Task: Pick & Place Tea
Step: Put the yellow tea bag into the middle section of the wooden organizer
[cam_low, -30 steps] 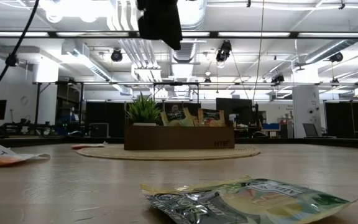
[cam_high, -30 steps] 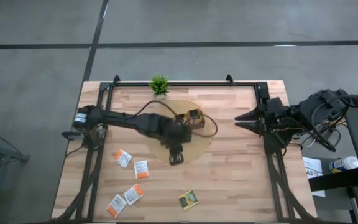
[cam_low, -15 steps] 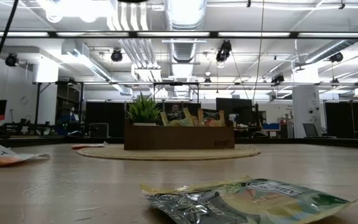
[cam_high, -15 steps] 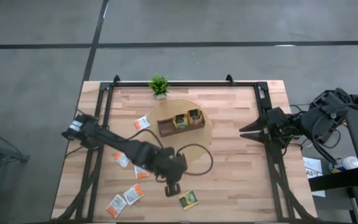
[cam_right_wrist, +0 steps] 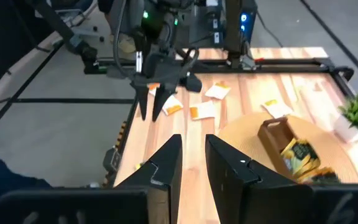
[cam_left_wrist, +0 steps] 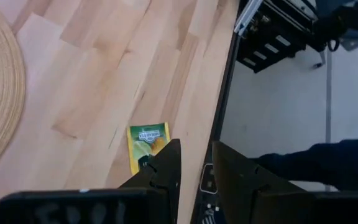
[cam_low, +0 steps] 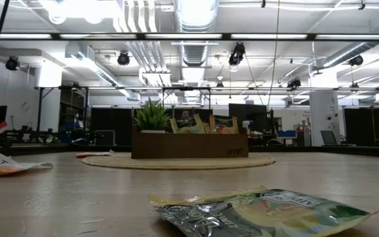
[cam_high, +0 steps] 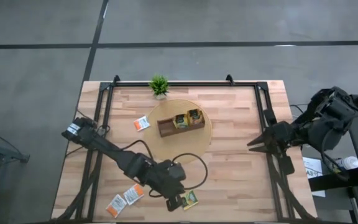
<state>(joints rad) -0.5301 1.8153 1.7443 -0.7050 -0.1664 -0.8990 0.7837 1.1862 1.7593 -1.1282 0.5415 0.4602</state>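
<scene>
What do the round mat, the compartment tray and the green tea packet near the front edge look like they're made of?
Round mat: likely woven straw or rattan, matte; concentric ribbing shows. Compartment tray: apparently dark-stained wood, dull finish. Green sachet: foil-lined printed wrapper, crinkled, with a shiny silver edge.

My left gripper (cam_high: 174,202) hangs over the near edge of the table (cam_high: 241,186), right beside the green-and-yellow sachet (cam_high: 189,199) and partly covering it. To the left of it lie two white-and-orange sachets (cam_high: 124,198) near the table's near left corner, and two more hidden under my arm. Another white-and-orange sachet (cam_high: 142,124) sits farther off, just left of the round woven mat (cam_high: 199,140). On that mat stands the brown tray (cam_high: 165,129) with sachets in it. The small plant (cam_high: 159,86) is at the far edge. My right gripper (cam_high: 253,144) is moving at the right edge, its fingers a little apart.
</scene>
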